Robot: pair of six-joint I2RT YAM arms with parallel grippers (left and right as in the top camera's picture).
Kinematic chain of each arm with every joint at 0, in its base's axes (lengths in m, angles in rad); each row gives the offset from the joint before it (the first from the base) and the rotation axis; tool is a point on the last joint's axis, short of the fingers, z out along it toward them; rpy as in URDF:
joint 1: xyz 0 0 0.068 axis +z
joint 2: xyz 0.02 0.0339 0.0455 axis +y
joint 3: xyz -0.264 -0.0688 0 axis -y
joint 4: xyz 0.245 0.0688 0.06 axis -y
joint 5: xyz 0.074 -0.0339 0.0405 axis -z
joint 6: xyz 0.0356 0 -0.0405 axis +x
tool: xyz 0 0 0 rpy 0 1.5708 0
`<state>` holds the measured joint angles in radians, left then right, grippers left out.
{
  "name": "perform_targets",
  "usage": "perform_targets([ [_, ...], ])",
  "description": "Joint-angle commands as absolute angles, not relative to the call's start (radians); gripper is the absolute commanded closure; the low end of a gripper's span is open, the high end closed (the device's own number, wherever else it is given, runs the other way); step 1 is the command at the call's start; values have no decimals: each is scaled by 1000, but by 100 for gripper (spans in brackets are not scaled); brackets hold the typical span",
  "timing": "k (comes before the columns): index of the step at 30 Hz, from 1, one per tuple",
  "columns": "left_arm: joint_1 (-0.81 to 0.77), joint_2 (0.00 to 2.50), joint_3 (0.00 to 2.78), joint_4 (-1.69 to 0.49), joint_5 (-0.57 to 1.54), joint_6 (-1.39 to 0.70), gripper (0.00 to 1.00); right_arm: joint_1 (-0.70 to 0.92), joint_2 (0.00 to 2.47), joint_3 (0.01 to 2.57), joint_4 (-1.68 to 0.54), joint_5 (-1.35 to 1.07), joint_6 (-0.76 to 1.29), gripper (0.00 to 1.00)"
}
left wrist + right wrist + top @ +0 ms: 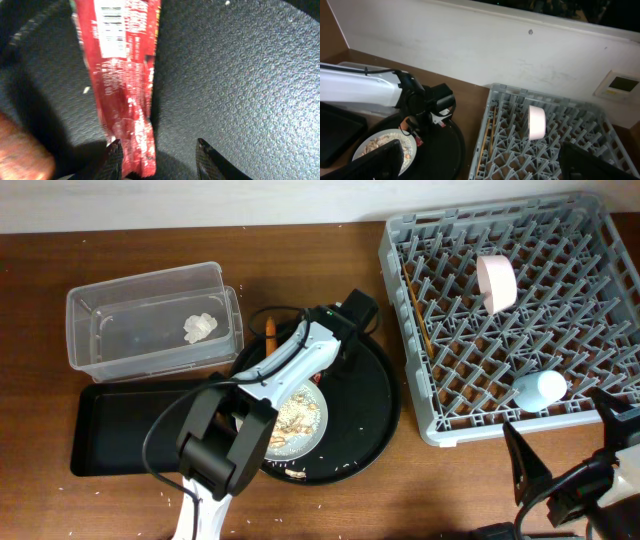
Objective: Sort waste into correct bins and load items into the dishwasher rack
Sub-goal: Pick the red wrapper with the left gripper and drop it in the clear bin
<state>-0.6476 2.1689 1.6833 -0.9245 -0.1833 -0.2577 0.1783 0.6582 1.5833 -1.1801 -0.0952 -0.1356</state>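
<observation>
My left gripper (158, 145) is open, low over the large round black tray (375, 415). The red snack wrapper (122, 75) lies on that tray, its near end between my fingers, against the left one. In the overhead view the left arm (345, 315) hides the wrapper. The carrot (270, 327) lies by the tray's far left rim. The pale plate (305, 420) holds beige scraps. The tissue (200, 328) sits in the clear tub (150, 295). The pink bowl (497, 280), blue cup (540, 388) and chopsticks (415, 315) are in the grey rack (400, 240). My right gripper (485, 165) is open and empty.
The shallow black rectangular tray (110, 430) lies in front of the clear tub, left of the round tray. Crumbs are scattered on the round tray's front edge (295, 475). A white wall (470, 45) runs along the table's far side.
</observation>
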Motion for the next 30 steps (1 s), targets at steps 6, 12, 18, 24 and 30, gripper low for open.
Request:
perform_targets([
  [6,-545,2134,1565,-719,-176,-232,53,183,662,1580,-1178,-86,-142,2],
  [12,-547,2135,1514,-688,-171,-229,83,183,662,1580,-1178,-86,-142,2],
  [18,-533,2006,1623,-811,-219,-230,100,183,663,1580,-1178,-86,-142,2],
  [24,-298,1815,1679,-922,-376,-263,100,183,662,1580,-1178,-86,-142,2],
  [30,-46,1943,1676,-883,-382,-314,95,183,662,1580,-1178,-86,-142,2],
])
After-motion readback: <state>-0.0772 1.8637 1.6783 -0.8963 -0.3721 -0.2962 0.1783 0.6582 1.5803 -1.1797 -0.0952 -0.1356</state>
